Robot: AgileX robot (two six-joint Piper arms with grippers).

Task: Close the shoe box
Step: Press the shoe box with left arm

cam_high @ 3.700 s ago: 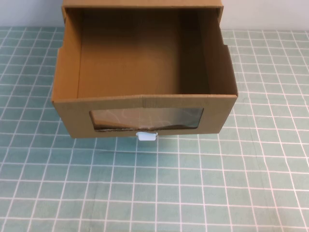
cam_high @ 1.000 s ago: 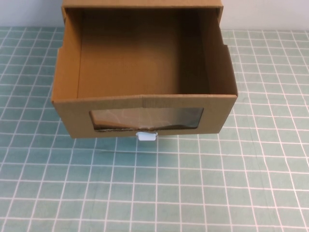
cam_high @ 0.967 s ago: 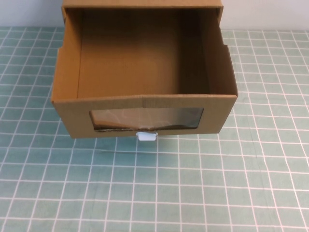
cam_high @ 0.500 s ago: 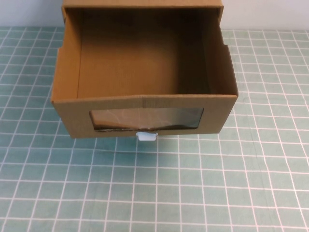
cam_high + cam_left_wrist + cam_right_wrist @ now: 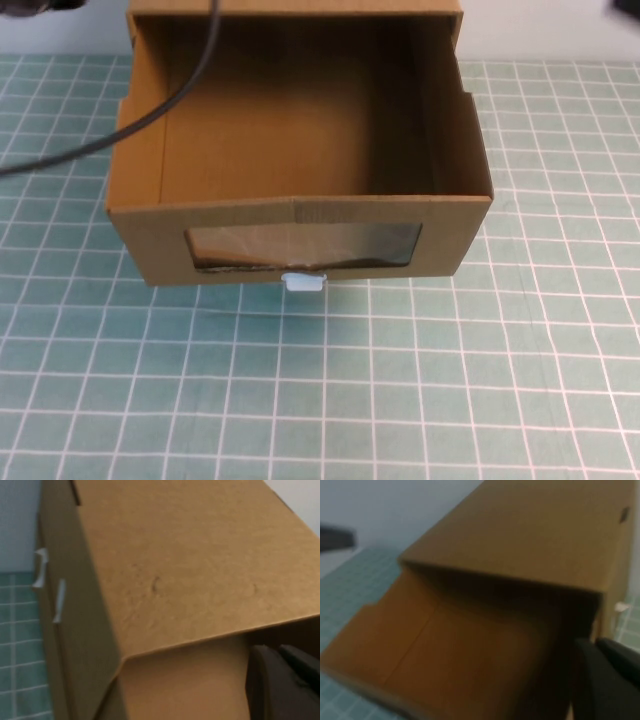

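Observation:
The shoe box (image 5: 300, 215) stands at the middle back of the table, its brown drawer pulled far out of its sleeve (image 5: 295, 8) and empty. The drawer front has a clear window (image 5: 303, 245) with a small white pull tab (image 5: 303, 283) below it. My left gripper (image 5: 277, 652) hovers by the sleeve's top (image 5: 190, 565), above the drawer, and looks shut and empty. My right gripper (image 5: 595, 644) hangs near the sleeve's other side (image 5: 530, 535), also shut and empty. In the high view only dark arm parts show, at the top left (image 5: 40, 5) and top right (image 5: 625, 5).
A black cable (image 5: 150, 110) from the left arm drapes across the drawer's left wall. The box rests on a green grid mat (image 5: 320, 400), with a white wall behind it. Two small white tabs (image 5: 40, 567) show on a cardboard face beside the sleeve.
Dark parts of both arms have entered the high view at its top corners, and the left arm's cable now crosses the drawer. The box has not moved.

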